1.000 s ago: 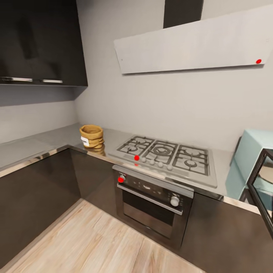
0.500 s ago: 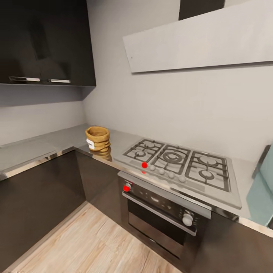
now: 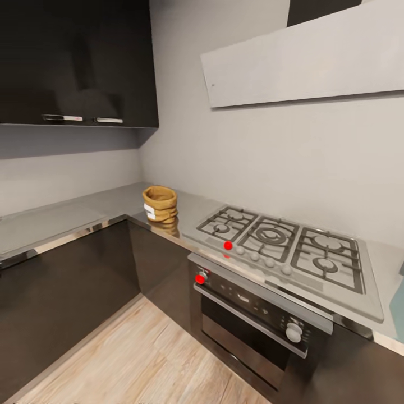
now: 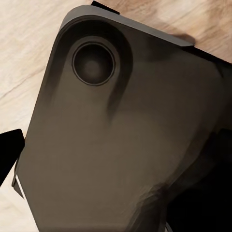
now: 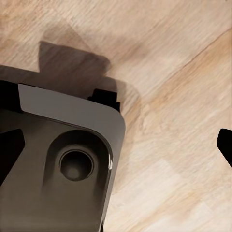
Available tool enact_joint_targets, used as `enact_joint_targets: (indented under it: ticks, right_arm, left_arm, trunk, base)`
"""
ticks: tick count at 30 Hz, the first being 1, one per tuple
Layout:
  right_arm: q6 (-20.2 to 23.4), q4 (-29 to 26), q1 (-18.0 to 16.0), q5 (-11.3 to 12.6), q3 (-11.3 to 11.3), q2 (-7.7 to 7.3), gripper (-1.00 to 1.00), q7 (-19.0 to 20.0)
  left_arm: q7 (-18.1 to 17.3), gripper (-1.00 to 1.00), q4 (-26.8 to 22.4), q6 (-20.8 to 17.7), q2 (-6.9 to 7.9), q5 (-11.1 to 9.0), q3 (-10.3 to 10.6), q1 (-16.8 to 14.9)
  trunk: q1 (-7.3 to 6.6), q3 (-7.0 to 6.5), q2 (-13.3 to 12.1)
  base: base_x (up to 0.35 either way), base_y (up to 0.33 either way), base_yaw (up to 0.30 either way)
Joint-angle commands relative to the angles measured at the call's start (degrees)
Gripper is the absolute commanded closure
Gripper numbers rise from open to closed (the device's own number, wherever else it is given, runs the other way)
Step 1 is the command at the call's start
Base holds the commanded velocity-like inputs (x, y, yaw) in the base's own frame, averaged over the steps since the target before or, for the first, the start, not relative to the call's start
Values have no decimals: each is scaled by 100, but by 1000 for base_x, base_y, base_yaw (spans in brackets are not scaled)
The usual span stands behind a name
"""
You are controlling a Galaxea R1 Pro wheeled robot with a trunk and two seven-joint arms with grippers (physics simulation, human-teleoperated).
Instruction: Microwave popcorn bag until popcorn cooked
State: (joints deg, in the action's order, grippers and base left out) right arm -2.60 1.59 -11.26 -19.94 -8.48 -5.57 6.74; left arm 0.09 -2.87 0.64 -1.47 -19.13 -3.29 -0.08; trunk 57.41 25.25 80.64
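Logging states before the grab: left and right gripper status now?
Left gripper: cannot be told; its wrist camera faces the robot's dark base.
Right gripper: cannot be told; wood floor ahead, nothing visibly held.

Left wrist view: broad dark grey-brown matte base panel of the robot (image 4: 121, 145), rounded corners, w/ one round recessed socket (image 4: 94, 64) ringed by a thin raised lip. Small black block (image 4: 104, 6) juts past its edge. Black finger tip (image 4: 8, 157) at frame side.

Right wrist view: same dark grey panel w/ lighter grey bevelled rim (image 5: 72, 108), round recessed socket (image 5: 76, 165), black block (image 5: 104, 98) behind the rim, black finger tip (image 5: 225, 145) at frame edge.
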Motion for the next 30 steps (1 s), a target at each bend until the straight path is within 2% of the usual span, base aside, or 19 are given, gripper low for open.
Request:
enact_joint_targets:
  ticks: [1, 15, 20, 30]
  right_arm:
    - [-28, 17, -8, -45, -48, -4, -100, 11]
    - [-7, 17, -8, -45, -55, 25, -100, -2]
    - [-9, 11, -8, -27, -69, 37, -100, -205]
    - [-11, -37, -8, -1, -122, 38, -100, -252]
  left_arm:
    - [0, -100, -3, 7, -2, -12, -31, -1]
    - [-18, -100, 4, -3, -15, 29, 9, -1]
    - [-4, -100, 4, -10, -42, 63, 13, -2]
    - [35, -100, -3, 10, -46, 80, 12, -1]
  trunk:
    - [0, 5, 3]
    - [0, 5, 3]
    - [0, 5, 3]
    - [0, 5, 3]
  base:
    - [0, 0, 176]
    - [0, 0, 268]
    - [0, 0, 270]
    - [0, 0, 270]
